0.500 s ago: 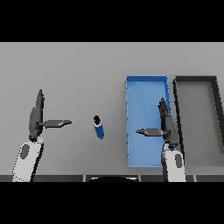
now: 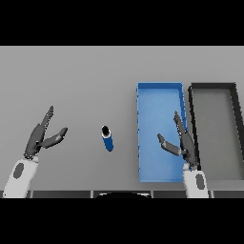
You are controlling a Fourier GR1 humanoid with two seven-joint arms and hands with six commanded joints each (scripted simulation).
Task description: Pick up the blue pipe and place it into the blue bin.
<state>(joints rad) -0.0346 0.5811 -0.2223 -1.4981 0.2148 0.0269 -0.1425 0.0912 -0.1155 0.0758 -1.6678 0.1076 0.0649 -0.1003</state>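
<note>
Blue pipe lies on the grey table, short cylinder with a dark end cap toward the far edge, roughly midway between the left hand and the blue bin. Not touched by either hand.

Blue bin sits right of centre, long axis running near edge to far edge; nothing inside it that I can see. Dark bin stands just beside it toward the table's right edge.

Left hand: near the left edge, fingers straight and spread, thumb out, holding nothing; well apart from the pipe.
Right hand: over the right side of the blue bin, fingers likewise extended and empty. Whether it hovers above the bin floor or rests on the rim is hard to judge from this angle.

Pick not yet begun.

Risks, as judged: pipe is round and could roll if a finger nudges its side before closing. Grip on the capped end alone may let it tip. Dark bin adjacent, so a release drifting right lands in the wrong container.
</note>
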